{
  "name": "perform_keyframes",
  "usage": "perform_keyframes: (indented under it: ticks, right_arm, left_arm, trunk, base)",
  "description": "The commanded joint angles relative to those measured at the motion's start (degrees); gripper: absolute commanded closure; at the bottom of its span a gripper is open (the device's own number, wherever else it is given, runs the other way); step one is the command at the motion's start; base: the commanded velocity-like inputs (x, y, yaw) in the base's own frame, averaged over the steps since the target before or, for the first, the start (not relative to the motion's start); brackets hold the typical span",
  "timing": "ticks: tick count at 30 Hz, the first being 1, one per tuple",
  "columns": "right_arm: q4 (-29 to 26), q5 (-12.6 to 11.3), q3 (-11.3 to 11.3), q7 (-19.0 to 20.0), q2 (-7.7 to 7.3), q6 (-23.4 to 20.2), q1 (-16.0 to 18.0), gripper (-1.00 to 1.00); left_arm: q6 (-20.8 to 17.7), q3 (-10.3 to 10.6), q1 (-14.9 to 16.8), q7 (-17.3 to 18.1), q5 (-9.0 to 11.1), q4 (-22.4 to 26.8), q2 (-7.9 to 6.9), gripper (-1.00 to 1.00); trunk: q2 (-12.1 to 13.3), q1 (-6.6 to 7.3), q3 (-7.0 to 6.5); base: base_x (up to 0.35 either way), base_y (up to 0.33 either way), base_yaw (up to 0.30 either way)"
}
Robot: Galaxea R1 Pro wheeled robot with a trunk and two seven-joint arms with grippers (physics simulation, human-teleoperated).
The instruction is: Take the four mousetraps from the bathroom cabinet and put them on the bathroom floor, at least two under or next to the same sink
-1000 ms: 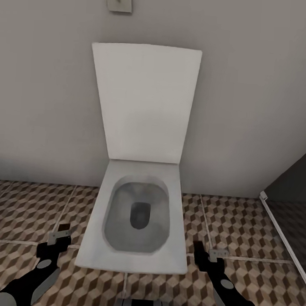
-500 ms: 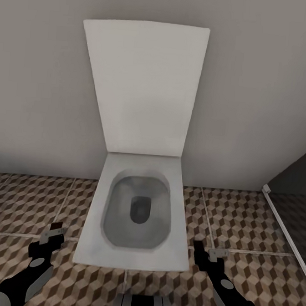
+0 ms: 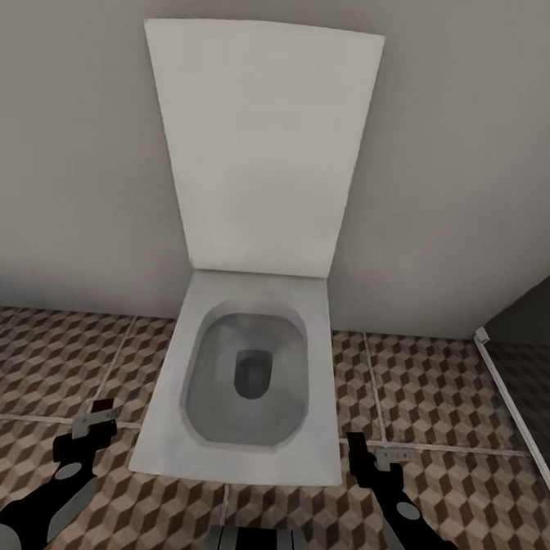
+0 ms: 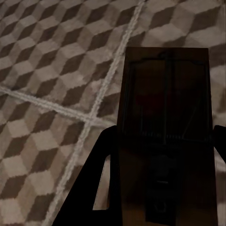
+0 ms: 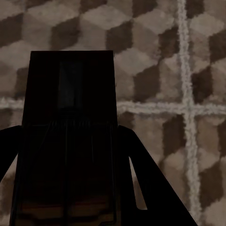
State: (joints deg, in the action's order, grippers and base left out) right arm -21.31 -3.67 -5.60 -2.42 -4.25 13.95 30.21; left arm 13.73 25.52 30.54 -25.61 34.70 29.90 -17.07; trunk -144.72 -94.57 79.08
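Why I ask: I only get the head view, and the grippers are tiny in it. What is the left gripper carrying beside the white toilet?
Observer: In the left wrist view, the left gripper is closed on a flat tan-brown mousetrap board with dark wire parts on its face.
Operator: And the right one?
Observer: The right gripper grips a second mousetrap. It sits in deep shadow, so its wire is hard to make out.
Operator: What lies beyond them?
Observer: The brown, beige and white cube-pattern tiled floor. Each wrist view looks at a crossing of pale grout lines. I cannot tell the height above it.
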Motion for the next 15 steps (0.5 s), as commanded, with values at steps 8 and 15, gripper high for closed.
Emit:
perform_keyframes:
  ticks: [8,15]
  right_arm:
    - [0.04,-0.61,-0.37,-0.25,-0.11,0.30,0.03,1.00]
    - [-0.06,-0.63,-0.13,-1.44,-0.66,0.39,0.03,1.00]
  left_arm:
    - [0.31,0.58,0.05,-0.46,0.47,0.03,0.03,1.00]
    - [0.23,0.84,0.05,-0.41,0.46,-0.02,0.06,1.00]
  trunk:
    - [-0.01,0.01,0.04]
    - [-0.01,0.01,0.04]
  base:
    - [0.010,0.108,0.000]
    - [0.001,0.009,0.000]
